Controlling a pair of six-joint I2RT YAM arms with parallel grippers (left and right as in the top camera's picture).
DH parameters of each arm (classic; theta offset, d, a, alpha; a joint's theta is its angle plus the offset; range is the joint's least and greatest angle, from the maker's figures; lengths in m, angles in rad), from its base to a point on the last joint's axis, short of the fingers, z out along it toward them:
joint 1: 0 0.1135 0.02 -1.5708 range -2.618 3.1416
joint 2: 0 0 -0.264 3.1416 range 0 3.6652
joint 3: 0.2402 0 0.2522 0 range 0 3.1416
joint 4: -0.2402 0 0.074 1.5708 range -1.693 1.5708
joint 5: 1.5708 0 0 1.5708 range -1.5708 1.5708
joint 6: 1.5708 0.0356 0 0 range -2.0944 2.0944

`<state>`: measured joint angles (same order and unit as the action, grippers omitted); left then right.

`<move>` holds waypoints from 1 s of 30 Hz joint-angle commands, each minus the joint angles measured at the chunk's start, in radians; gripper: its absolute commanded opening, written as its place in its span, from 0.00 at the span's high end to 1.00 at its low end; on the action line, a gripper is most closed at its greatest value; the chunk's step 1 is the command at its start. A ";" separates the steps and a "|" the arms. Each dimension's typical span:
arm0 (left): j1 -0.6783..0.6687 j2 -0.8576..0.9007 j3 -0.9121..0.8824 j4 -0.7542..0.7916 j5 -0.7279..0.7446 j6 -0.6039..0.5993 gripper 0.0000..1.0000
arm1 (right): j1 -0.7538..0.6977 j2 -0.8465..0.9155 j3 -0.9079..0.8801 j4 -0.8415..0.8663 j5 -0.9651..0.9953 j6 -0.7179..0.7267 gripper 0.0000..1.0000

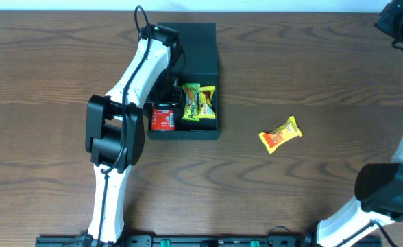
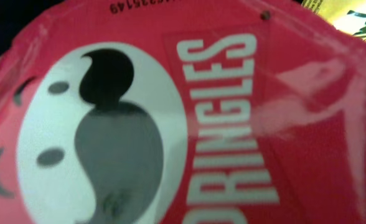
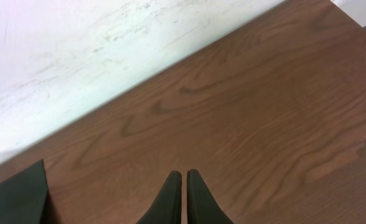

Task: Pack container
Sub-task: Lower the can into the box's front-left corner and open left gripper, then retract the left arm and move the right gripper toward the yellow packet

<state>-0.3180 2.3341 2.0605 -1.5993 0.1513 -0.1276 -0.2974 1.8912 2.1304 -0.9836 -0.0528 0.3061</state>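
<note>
The left arm (image 1: 136, 75) is extended from lower left into the container (image 1: 198, 41), the left fingers' state not discernible, while the right fingers (image 3: 170, 199) are pressed together above the bench (image 3: 264, 124).

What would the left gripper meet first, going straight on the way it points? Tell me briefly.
The red Pringles packet. It fills the left wrist view, right ahead of the left gripper, and lies in the container. Whether they already touch, I cannot tell.
</note>
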 commanded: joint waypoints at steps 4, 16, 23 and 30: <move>0.002 0.001 0.016 -0.027 0.004 -0.004 0.28 | -0.010 -0.008 -0.006 -0.004 -0.003 0.011 0.95; 0.005 0.001 0.030 -0.046 0.002 -0.004 0.17 | -0.010 -0.008 -0.006 -0.004 0.012 0.006 0.94; 0.012 0.000 0.248 -0.050 -0.010 -0.003 0.21 | 0.003 -0.008 -0.006 -0.049 0.095 -0.024 0.90; 0.012 0.000 0.475 -0.090 -0.064 0.019 0.22 | 0.056 -0.008 -0.006 -0.179 0.167 0.043 0.77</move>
<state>-0.3122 2.3341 2.4561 -1.6115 0.1322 -0.1265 -0.2752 1.8912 2.1304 -1.1278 0.0685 0.3084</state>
